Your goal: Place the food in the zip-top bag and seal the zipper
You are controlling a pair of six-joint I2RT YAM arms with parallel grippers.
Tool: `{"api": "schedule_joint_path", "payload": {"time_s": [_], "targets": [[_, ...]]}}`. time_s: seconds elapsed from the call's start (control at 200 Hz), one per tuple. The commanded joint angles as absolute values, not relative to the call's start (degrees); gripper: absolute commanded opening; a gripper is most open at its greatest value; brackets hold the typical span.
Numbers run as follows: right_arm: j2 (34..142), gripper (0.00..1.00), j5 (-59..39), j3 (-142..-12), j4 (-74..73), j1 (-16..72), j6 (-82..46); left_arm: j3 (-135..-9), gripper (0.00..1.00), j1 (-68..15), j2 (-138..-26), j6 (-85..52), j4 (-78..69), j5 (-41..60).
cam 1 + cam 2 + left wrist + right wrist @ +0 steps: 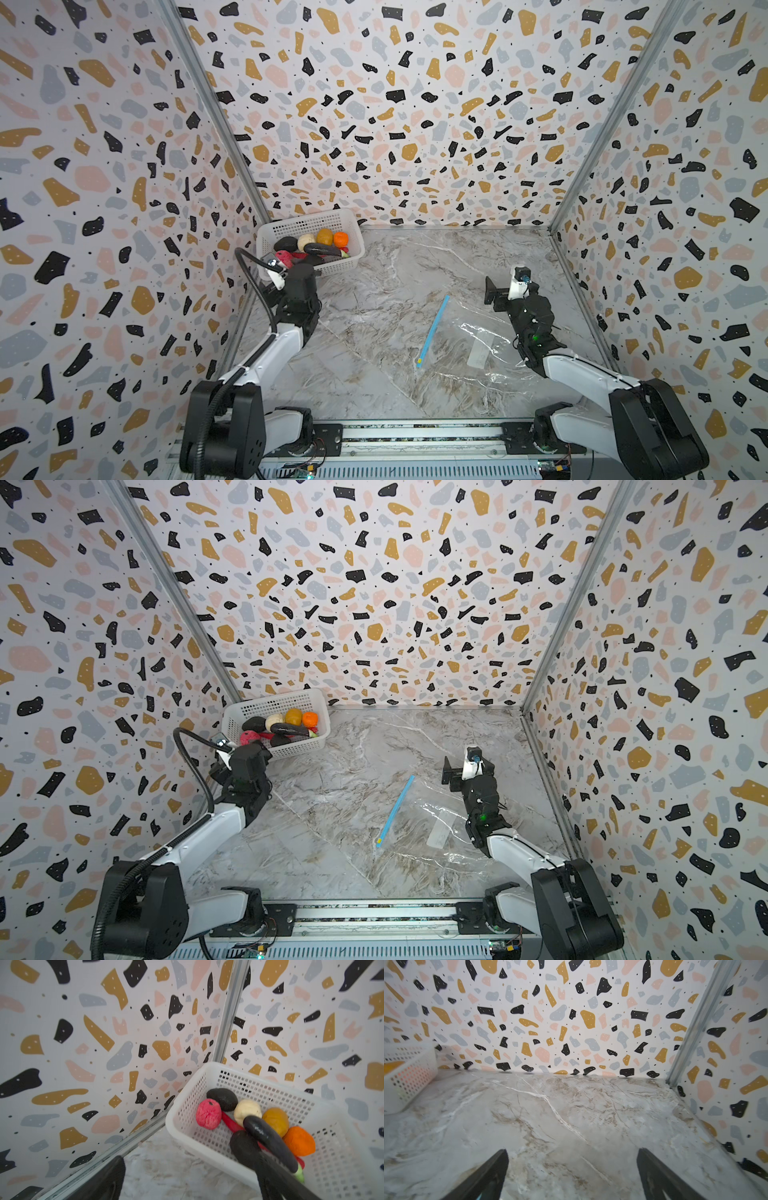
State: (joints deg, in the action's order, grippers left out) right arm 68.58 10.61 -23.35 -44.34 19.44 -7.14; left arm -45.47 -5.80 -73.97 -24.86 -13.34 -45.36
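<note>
Left wrist view looks into the white perforated basket (180, 1105), which stands in the far left corner of the marble table (166, 1172). All the food lies inside it: a pink-red ball (208, 1113), a cream lump (247, 1109), a yellow-brown potato (275, 1120), an orange (299, 1140), two black ovals (223, 1098) (243, 1147), a dark eggplant (268, 1138) and a red chili (229, 1122) beneath them. The left gripper (189, 1159) hangs at the basket's near rim, released and empty, with one finger over the basket and one outside it; whether it touches the nearer oval cannot be told.

In both top views the clear zip-top bag (478, 332) lies flat on the near right of the table, well apart from the basket, its white label (478, 355) facing up. The light blue zipper (432, 330) runs diagonally along the bag's left edge, with its yellow tip (419, 365) at the near end. The right gripper (572, 1151) hovers by the bag's far edge, spread wide and holding nothing.
</note>
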Motion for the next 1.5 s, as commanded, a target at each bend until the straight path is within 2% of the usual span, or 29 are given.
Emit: {"api": "schedule_joint_path", "payload": {"time_s": [0.0, 0.18, 0.305, 0.415, 0.601, 0.836, 1.216, 1.497], "targets": [[72.9, 0.99, 8.9, -30.0, -34.7, 25.0, -13.8, -56.1, 1.0, -6.1, -80.6, -30.0, 6.1, -39.7], [84.9, 0.99, -3.7, -44.5, -24.7, 28.1, -21.5, -68.6, 0.99, -6.1, -90.9, -29.9, 8.4, -23.3], [92.8, 0.99, -11.3, -54.1, -17.6, 27.8, -24.3, -79.1, 1.0, -6.2, -100.7, -28.8, 11.6, -16.4], [98.3, 0.99, -13.0, -60.6, -12.3, 27.8, -24.8, -87.6, 1.0, -6.4, -109.0, -28.2, 12.9, -10.3], [102.4, 0.99, -14.5, -64.4, -10.5, 26.7, -26.2, -100.7, 0.99, -6.9, -120.8, -27.5, 13.6, -2.1], [104.6, 0.99, -15.0, -65.8, -10.0, 26.2, -27.0, -118.7, 0.98, -8.6, -133.0, -24.8, 20.6, 2.3], [104.3, 0.99, -14.6, -65.0, -9.8, 25.1, -27.5, -117.4, 0.92, -10.9, -134.8, -24.8, 21.4, 2.9], [102.3, 0.99, -13.7, -62.4, -10.6, 25.0, -28.1, -115.8, 0.77, -13.3, -134.0, -23.5, 23.1, 3.8]]}}
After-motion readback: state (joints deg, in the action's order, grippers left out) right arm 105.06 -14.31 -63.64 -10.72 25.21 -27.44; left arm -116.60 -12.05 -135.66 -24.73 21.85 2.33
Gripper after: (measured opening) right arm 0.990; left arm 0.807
